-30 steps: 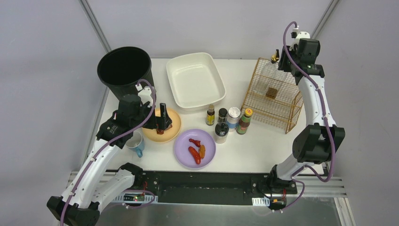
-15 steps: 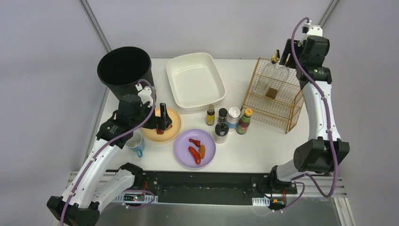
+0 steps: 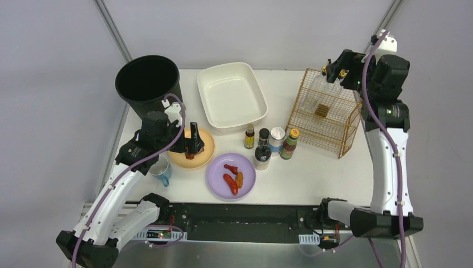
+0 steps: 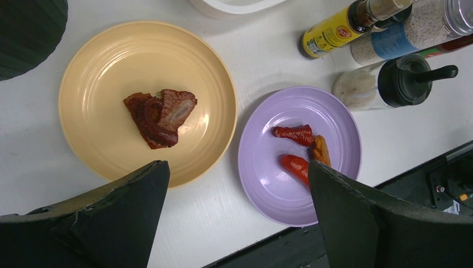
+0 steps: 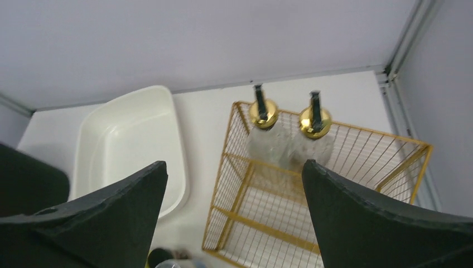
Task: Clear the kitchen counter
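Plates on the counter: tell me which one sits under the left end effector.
The yellow plate with the brown meat: the left end effector hangs over it; the purple plate lies beside it, uncovered.

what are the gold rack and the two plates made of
Gold rack: thin metal wire, shiny gold finish; its open see-through grid shows it. Yellow plate and purple plate: probably plastic or melamine, smooth, semi-glossy with soft highlights; glazed ceramic possible.

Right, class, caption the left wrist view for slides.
Open left end effector over yellow plate with meat, beside purple plate.
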`<state>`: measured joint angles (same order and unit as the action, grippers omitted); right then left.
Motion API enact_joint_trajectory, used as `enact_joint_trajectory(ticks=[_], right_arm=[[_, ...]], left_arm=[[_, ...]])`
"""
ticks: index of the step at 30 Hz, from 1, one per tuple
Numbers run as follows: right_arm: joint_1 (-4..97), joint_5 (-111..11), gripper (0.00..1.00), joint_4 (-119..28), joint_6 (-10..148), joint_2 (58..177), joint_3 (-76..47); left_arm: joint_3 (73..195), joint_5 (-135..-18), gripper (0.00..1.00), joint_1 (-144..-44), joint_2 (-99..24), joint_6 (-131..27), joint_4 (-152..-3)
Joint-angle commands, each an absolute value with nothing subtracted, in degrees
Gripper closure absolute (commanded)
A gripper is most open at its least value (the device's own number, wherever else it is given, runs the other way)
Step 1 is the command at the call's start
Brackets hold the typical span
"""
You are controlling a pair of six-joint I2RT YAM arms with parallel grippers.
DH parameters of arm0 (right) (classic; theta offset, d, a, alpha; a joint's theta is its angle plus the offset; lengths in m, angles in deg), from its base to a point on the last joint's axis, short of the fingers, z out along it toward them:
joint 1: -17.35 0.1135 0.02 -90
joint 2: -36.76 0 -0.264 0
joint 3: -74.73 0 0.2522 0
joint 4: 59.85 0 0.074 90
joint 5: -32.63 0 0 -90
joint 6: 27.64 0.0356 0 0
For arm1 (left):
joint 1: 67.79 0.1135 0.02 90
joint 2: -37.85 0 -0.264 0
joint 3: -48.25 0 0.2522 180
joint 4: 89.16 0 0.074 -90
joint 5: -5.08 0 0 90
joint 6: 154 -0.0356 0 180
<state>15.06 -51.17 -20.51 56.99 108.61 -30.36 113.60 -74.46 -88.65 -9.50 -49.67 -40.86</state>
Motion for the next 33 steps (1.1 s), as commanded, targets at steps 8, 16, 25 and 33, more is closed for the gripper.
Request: enact_joint_trajectory(ticks=[8, 16, 25, 33], right_arm=[[29.67, -52.54, 0.08, -8.62, 62.0, 97.89, -20.37], [37.09, -61.41, 0.13, -4.86, 62.27, 95.55, -12.43], [40.28, -62.78, 0.18, -3.35, 66.76, 98.22, -8.62], [42.93, -64.1, 0.23, -2.44, 67.24, 102.26, -7.58]], left_arm=[[113.51, -74.05, 0.0, -87.83, -8.86, -50.07, -42.44], [113.5, -74.03, 0.0, -87.83, -9.22, -49.65, -42.44], [113.46, -74.62, 0.0, -87.83, -9.61, -49.81, -42.45], [113.43, -75.12, 0.0, -87.83, -9.75, -49.91, -42.26]])
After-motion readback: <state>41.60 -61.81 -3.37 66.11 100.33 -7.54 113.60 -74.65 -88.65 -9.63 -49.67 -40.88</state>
